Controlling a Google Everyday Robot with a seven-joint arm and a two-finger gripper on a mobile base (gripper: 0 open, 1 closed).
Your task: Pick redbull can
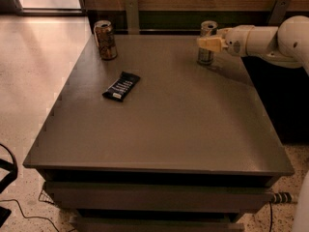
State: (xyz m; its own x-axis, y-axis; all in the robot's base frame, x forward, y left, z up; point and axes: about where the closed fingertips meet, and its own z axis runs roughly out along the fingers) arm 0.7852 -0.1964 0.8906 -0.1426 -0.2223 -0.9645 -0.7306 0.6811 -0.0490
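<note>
The redbull can (pixel 206 57) is slim and silver-and-dark-blue with a silver top. It stands upright at the far right of the grey table (pixel 169 129). My gripper (pixel 204 43) reaches in from the right on a white arm (pixel 260 40). Its yellowish tip lies across the can's middle, at about mid-height, and hides part of the can's body. The can rests on the table surface.
A wider brownish-orange patterned can (pixel 105 39) stands at the far left corner. A black snack bar (pixel 121 86) lies left of centre. A wooden wall with metal brackets (pixel 131 14) runs behind the table. Drawers sit under the tabletop.
</note>
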